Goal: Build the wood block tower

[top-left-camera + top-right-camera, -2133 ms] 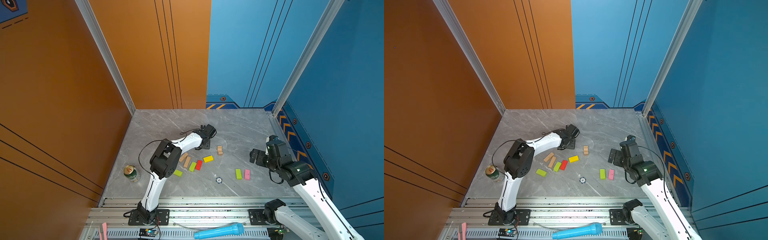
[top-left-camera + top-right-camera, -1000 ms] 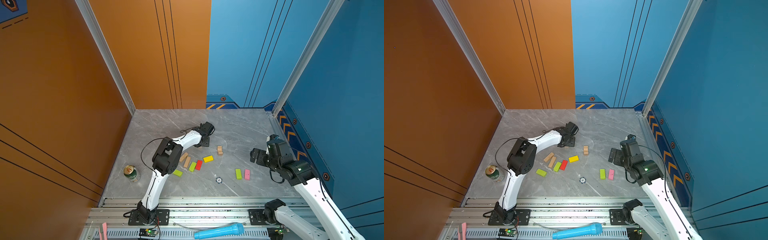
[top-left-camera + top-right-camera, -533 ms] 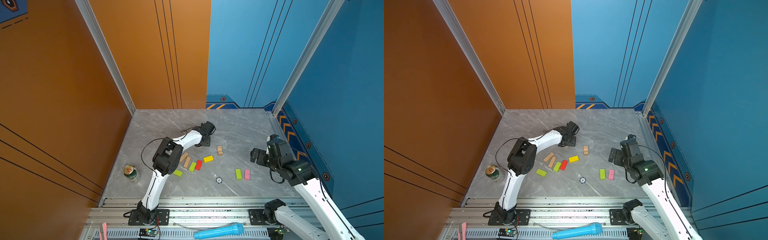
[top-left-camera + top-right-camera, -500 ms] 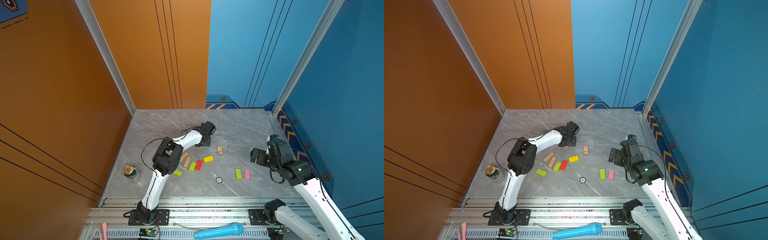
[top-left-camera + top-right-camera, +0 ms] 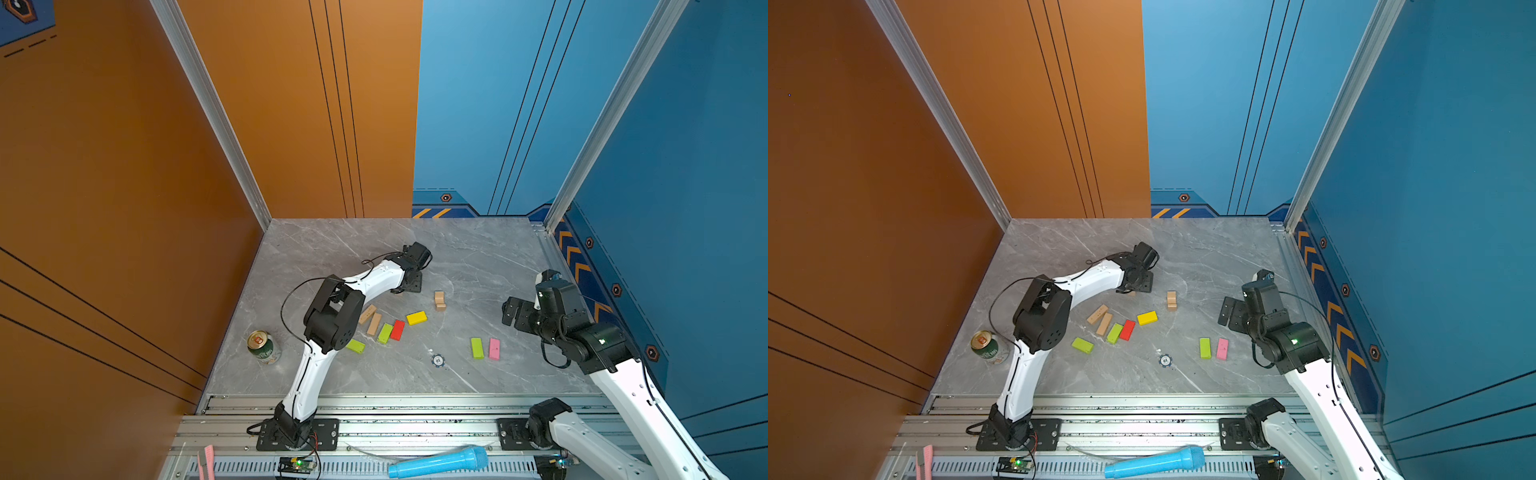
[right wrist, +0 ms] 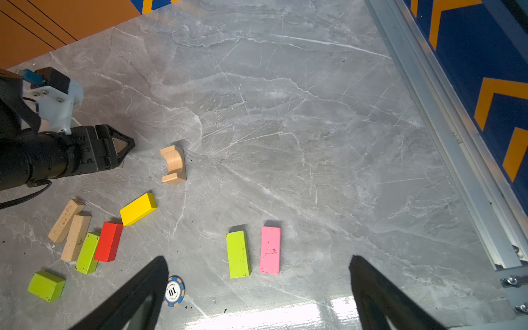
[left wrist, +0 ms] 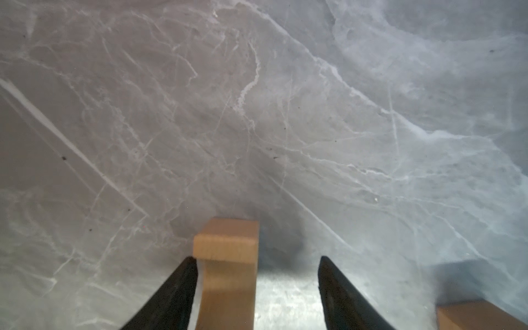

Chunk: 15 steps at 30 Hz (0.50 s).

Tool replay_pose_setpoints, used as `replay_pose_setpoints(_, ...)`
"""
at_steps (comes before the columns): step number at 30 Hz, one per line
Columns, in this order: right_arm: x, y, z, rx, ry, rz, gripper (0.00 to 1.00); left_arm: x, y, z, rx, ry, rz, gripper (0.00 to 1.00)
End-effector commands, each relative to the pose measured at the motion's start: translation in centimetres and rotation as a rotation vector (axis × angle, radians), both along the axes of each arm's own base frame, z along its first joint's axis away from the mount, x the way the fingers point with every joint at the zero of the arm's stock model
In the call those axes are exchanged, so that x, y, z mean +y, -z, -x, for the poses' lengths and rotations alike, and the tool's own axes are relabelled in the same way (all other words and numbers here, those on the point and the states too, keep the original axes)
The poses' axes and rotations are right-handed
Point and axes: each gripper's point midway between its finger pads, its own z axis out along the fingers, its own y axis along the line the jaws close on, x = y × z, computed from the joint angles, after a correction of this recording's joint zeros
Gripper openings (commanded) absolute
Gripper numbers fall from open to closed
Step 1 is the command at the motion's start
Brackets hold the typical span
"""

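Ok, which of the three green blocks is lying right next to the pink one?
The green block lying parallel beside the pink block, toward the right arm. The other two greens lie further left, near the red block.

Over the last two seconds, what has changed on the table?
Very little. The left claw seems to have edged slightly farther back; it stands open around a tan notched block, with a gap on one side. No grab or release shows. The right claw, the other blocks, the can and the chip stayed put.
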Motion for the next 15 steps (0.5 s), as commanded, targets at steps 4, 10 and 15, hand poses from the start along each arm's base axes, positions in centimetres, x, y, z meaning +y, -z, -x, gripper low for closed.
replay_pose_setpoints(4, 0.0, 1.5, 0.2, 0.054, 0.005, 0.014, 1.00, 0.6, -5.2, 1.7, -0.061, 0.014, 0.029, 0.71)
replay_pose_setpoints(10, 0.5, 1.5, 0.0, 0.055, -0.001, 0.009, 1.00, 2.7, -5.2, 4.0, -0.053, 0.011, 0.070, 0.73)
replay_pose_setpoints(15, 1.2, 1.6, -0.3, 0.053, -0.012, -0.001, 1.00, 3.0, -3.3, 5.0, -0.016, 0.022, 0.156, 0.76)
